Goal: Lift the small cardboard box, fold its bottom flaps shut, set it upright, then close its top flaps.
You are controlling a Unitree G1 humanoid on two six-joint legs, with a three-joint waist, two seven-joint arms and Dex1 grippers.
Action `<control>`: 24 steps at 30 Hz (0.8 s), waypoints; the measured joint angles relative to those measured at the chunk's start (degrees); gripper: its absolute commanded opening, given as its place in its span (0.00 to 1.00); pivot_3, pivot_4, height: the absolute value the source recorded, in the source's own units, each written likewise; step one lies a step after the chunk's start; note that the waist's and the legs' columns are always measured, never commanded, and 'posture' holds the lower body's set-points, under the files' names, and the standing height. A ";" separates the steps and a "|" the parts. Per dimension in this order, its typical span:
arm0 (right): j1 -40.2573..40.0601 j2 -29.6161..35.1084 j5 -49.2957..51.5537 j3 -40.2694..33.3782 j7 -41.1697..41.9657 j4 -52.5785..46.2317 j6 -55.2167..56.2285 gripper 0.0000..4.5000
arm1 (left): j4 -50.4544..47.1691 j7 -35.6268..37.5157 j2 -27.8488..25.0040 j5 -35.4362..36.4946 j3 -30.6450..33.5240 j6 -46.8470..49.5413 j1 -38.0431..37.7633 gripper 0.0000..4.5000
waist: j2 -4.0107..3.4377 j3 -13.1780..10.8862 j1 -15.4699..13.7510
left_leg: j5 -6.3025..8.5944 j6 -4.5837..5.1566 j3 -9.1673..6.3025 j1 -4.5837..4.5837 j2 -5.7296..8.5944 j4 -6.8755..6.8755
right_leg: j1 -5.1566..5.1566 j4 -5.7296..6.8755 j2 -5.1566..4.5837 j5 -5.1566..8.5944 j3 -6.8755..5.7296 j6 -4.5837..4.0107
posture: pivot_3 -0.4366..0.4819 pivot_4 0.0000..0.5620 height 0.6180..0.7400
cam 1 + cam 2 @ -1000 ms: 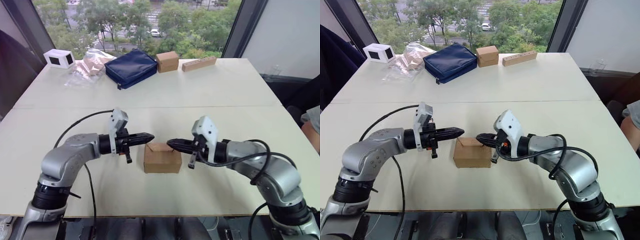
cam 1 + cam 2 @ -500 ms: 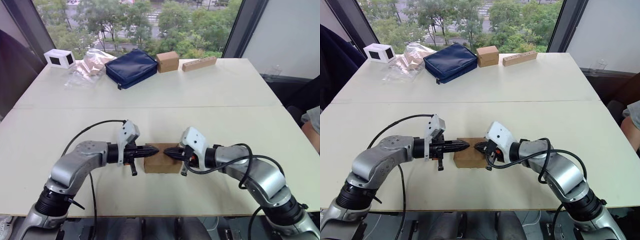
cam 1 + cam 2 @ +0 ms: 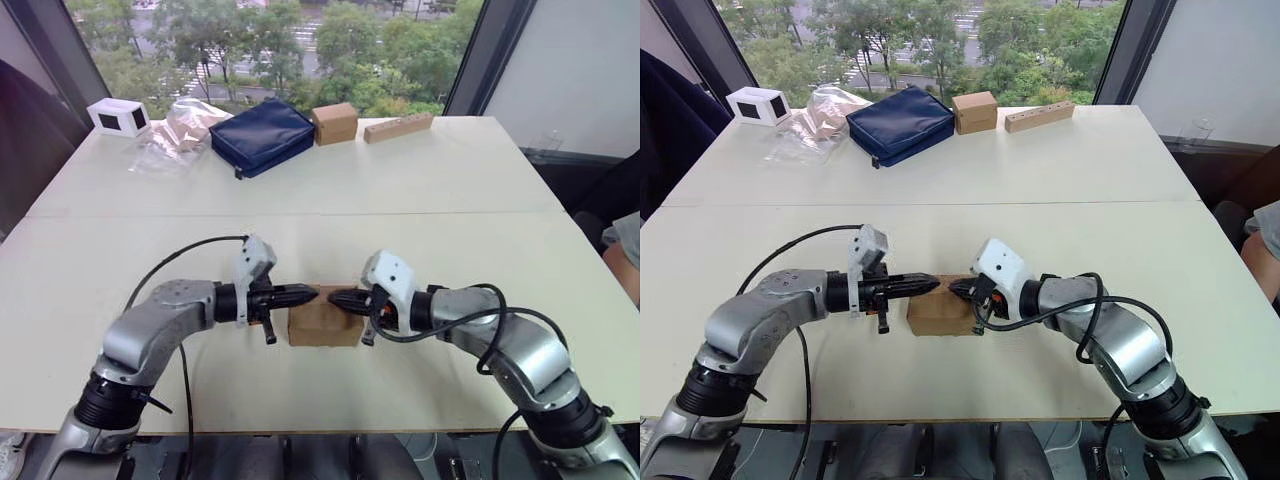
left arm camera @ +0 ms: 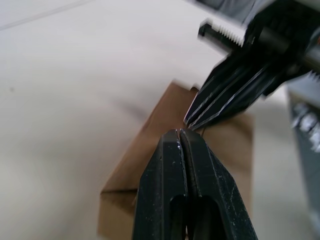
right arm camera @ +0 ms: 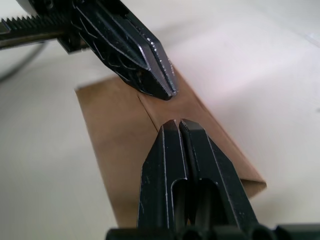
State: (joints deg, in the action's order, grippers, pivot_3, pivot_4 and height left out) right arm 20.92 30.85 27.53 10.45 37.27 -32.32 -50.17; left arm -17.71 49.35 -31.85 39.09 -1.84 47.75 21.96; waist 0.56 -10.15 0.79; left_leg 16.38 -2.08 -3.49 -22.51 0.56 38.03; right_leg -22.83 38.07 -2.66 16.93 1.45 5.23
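Left eye view: the small cardboard box stands upright on the table, near its front edge and between the two arms. The left end effector and the right end effector meet tip to tip over the box's upper face, each with its two black fingers pressed together and holding nothing. In the left wrist view the tips hover at, or just touch, the seam where the top flaps meet; contact cannot be confirmed. In the right wrist view the upper face lies flat with the seam drawn closed beneath both tips.

Progress, as judged from the present layout: the box rests squarely on its base, so the bottom flaps, hidden underneath, are probably already folded, and the upright placement is done. The top flaps appear down and nearly tucked; what probably remains is a final press on the seam and withdrawal of both arms.

Containers: the box's interior is hidden by its closed flaps, so contents cannot be told. At the far edge of the table lie a navy pouch, shut; a second small brown box, closed; a white box; and a clear plastic bag whose contents cannot be identified. A long wooden block lies beside the brown box.
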 measured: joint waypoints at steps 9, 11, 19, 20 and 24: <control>4.59 -3.37 17.11 -18.73 -3.60 -0.43 -4.77 0.00 | 3.33 -8.84 -3.63 1.38 11.33 3.11 6.54 0.01 | -0.02 -0.02 -0.04 | 0.00 0.00 0.01 0.00 0.03 0.00 | -0.01 0.00 0.00 0.00 0.00 0.01 | 0.48 0.27 1.00; 4.60 -1.54 21.06 -21.68 -3.98 -0.46 -7.20 0.00 | 4.67 -8.48 -6.71 0.46 13.09 2.02 7.26 0.01 | -0.03 -0.02 -0.02 | 0.00 0.00 0.02 0.00 0.03 -0.07 | -0.02 -0.02 -0.01 0.00 0.00 0.00 | 0.48 0.27 1.00; -7.83 11.37 26.77 -28.38 0.96 -0.41 -11.14 0.00 | 9.18 5.86 -15.97 -0.31 12.24 -1.38 -4.36 0.01 | -0.06 -0.04 -0.14 | 0.00 0.00 0.07 0.00 0.00 -0.13 | 0.01 -0.09 -0.05 0.01 0.04 -0.01 | 0.48 0.27 1.00; -9.91 12.56 27.21 -29.08 2.00 -0.31 -11.22 0.00 | 9.19 6.77 -16.52 0.19 12.50 -0.98 -5.73 0.01 | -0.05 -0.04 -0.16 | 0.00 0.00 0.04 0.01 -0.01 -0.13 | 0.03 -0.10 -0.06 0.01 0.04 -0.01 | 0.48 0.27 1.00; -17.36 17.43 24.83 -28.42 5.38 -0.49 -9.86 0.00 | 7.50 9.98 -20.19 -0.83 12.37 -1.95 -12.08 0.01 | -0.06 -0.05 -0.01 | 0.01 0.01 0.08 0.00 -0.02 -0.14 | 0.00 -0.14 -0.06 0.01 0.09 -0.02 | 0.48 0.27 1.00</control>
State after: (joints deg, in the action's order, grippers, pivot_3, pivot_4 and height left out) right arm 3.56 48.28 52.36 -17.97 42.65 -32.82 -60.03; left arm -10.21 59.33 -52.04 38.26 10.53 45.79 9.88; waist 0.50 -10.20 0.78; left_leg 16.39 -2.06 -3.41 -22.50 0.54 37.89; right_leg -22.83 37.94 -2.72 16.94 1.54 5.21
